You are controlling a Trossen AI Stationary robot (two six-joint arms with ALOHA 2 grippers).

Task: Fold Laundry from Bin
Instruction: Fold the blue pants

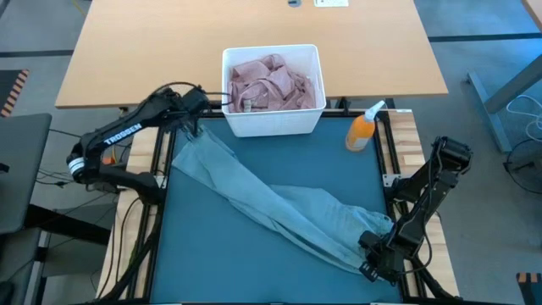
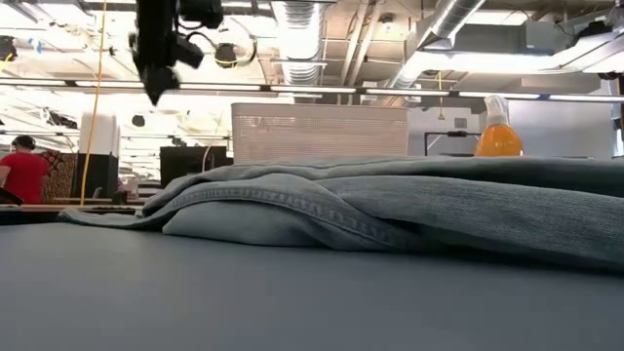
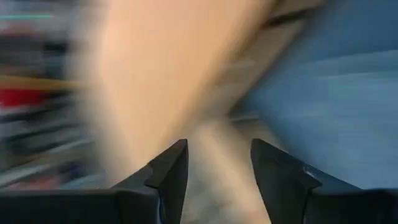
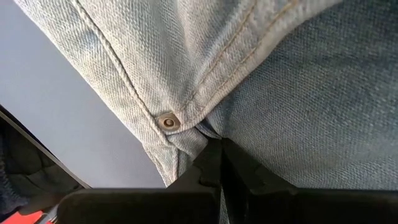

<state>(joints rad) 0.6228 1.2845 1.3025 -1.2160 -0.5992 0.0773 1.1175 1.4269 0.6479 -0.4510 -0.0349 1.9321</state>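
Light blue jeans (image 1: 279, 207) lie slantwise across the teal mat (image 1: 220, 263), from beside the bin to the near right corner. The white bin (image 1: 273, 119) stands at the mat's far edge with a dusty pink shirt (image 1: 271, 83) heaped inside. My left gripper (image 1: 191, 125) hangs open and holding nothing above the jeans' far left end, close to the bin's left wall; the low view shows it high over the cloth (image 2: 156, 68). My right gripper (image 4: 217, 163) is shut on the jeans at the near right (image 1: 373, 254). My right gripper pinches a seamed edge of the denim (image 4: 202, 134) right beside a metal rivet (image 4: 166, 121), at the jeans' near right end. The fingers come from above, slanting down. The jeans lie slack on the mat.
An orange spray bottle (image 1: 362, 129) stands at the mat's far right, beside the bin. Bare mat lies near and left of the jeans. A wooden table (image 1: 152, 51) extends behind the bin. A person in red (image 2: 21, 171) is far off in the room.
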